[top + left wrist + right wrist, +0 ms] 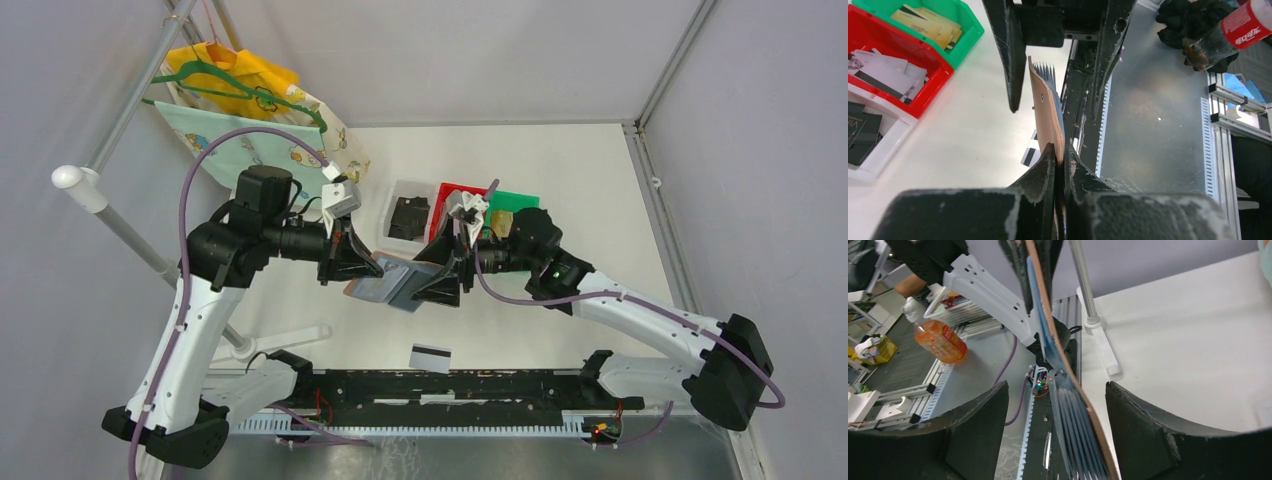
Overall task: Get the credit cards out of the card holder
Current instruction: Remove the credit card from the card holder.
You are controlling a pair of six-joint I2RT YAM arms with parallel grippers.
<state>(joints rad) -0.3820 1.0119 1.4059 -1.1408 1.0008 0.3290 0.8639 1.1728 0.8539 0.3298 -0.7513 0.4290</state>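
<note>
The reddish-brown card holder (388,284) hangs in the air between my two grippers, above the table's middle. My left gripper (357,262) is shut on one edge of it; the left wrist view shows the jaws (1059,150) pinched on the brown cover (1045,105). My right gripper (440,282) is open, one finger on each side of the holder's other end. The right wrist view (1057,386) shows the blue-grey pocket leaves (1073,425) fanned between its fingers. One white credit card with a black stripe (430,357) lies on the table near the front edge. I cannot see any card inside the pockets.
A white bin (392,228), a red bin (446,189) and a green bin (518,199) with cards stand behind the grippers. Hangers with bags (240,90) and a slanted pole (110,215) are at the back left. The black rail (450,385) runs along the front edge.
</note>
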